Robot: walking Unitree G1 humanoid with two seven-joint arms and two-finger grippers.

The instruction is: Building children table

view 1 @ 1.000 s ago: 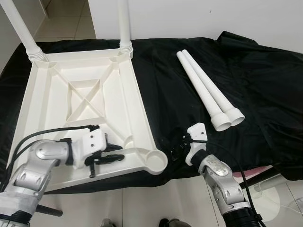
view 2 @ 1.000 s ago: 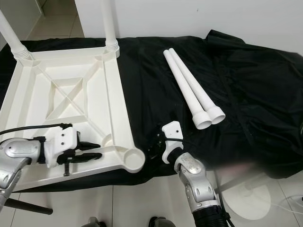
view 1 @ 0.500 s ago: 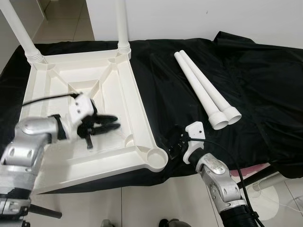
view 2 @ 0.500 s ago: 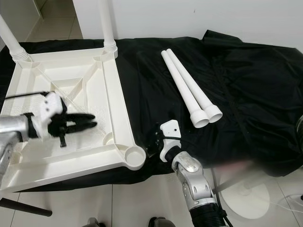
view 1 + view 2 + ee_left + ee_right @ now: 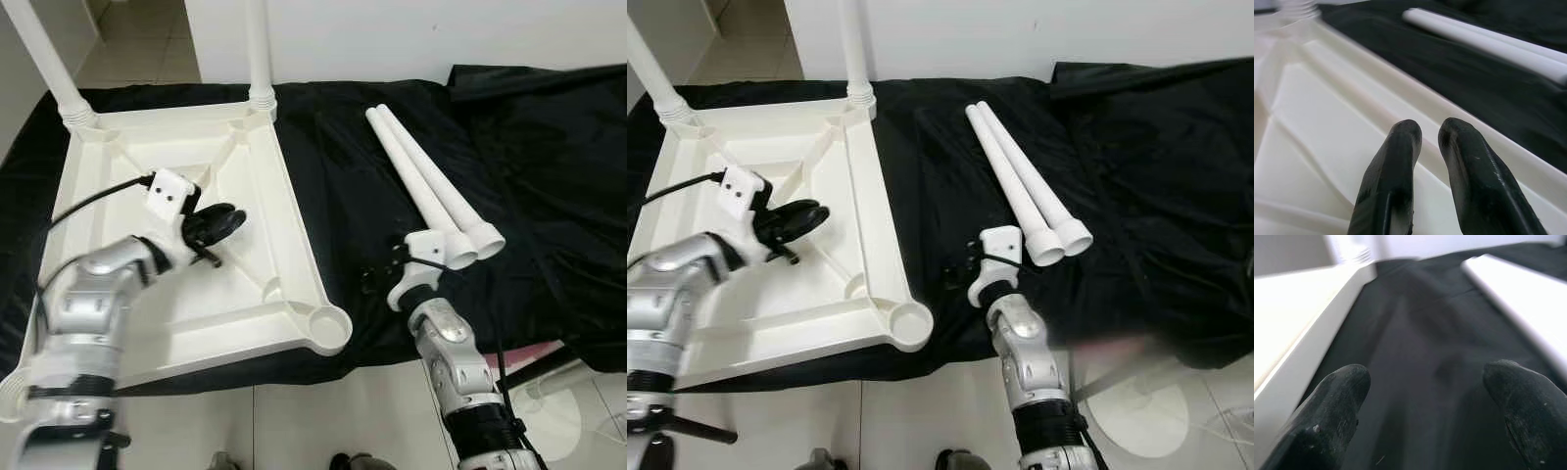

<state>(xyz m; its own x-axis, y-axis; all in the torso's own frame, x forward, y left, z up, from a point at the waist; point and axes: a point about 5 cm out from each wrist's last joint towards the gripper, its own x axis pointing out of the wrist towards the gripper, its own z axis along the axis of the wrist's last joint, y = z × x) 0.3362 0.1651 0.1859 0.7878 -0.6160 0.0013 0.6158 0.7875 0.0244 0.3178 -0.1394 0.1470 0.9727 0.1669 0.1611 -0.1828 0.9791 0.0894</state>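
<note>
A white children's tabletop (image 5: 286, 227) lies upside down on the black cloth. Two white legs (image 5: 261, 59) stand in its far corner sockets. The near right corner socket (image 5: 329, 329) holds nothing. Two loose white legs (image 5: 428, 182) lie side by side on the cloth to the right. My left gripper (image 5: 227, 217) hovers over the tabletop's ribbed underside, its fingers (image 5: 1400, 161) nearly together with nothing between them. My right gripper (image 5: 1425, 377) is open low over the cloth, between the tabletop's right rim and the wide ends of the loose legs.
The black cloth (image 5: 549, 166) covers the whole work surface and hangs over its near edge. Tiled floor (image 5: 323, 421) lies in front. A white round base (image 5: 1146, 411) stands on the floor at the lower right. A white wall runs behind.
My left gripper has risen from the tabletop's near rim and moved farther in over the underside. My right gripper has edged toward the ends of the loose legs.
</note>
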